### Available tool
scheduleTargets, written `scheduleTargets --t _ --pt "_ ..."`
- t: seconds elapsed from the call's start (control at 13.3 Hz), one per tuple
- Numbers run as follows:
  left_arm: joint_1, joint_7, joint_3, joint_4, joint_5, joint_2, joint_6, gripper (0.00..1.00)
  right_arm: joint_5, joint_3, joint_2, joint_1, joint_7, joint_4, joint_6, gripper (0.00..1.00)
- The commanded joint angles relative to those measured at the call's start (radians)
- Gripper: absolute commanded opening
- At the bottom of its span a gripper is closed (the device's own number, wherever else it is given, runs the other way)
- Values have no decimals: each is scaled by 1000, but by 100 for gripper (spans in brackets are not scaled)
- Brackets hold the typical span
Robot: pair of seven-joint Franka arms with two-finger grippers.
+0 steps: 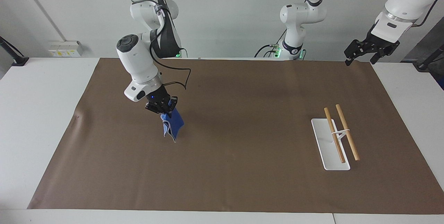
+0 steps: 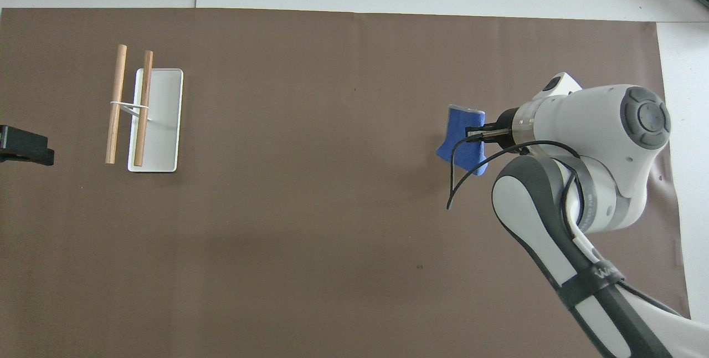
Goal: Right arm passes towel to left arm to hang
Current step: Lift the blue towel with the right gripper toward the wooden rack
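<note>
Towel (image 1: 171,123) hangs bunched from right end effector (image 1: 162,108), pinched at its top, clear of the brown mat (image 1: 236,140) toward the right arm's end of the table. Left end effector (image 1: 364,51) waits (fingers spread) over the mat's corner, rack (image 1: 334,137) untouched.

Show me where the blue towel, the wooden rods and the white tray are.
towel (image 1: 172,124), facing view, on the hanging blue cloth.
rods (image 1: 347,132), facing view, on the middle of one rod.
tray (image 2: 165,125), overhead view, on its bare white surface.
</note>
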Motion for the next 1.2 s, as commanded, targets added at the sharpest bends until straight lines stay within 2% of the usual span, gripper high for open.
scheduleTargets --t 0.0,0.08,0.3,0.6,0.75,0.9,1.13 --pt "11 4 -5 -23 2 -23 -7 100 144 60 21 -10 -12 86 -24 0" --pt "11 4 -5 -23 3 -23 -7 100 202 84 24 -10 -12 104 -24 0" --pt "11 4 -5 -23 3 -23 -8 100 510 143 25 -8 -58 120 -13 0" --pt "11 7 -5 -23 2 -23 -16 100 802 207 17 -5 -168 118 -6 0" --pt "-1 17 -5 -29 2 -29 -34 100 1013 215 11 28 -234 117 31 0" --pt "-3 39 -10 -88 -4 -57 -37 100 1138 215 13 67 -265 118 82 0" --pt "10 82 -5 -169 -172 -84 85 100 1297 215 11 102 -309 121 96 0"
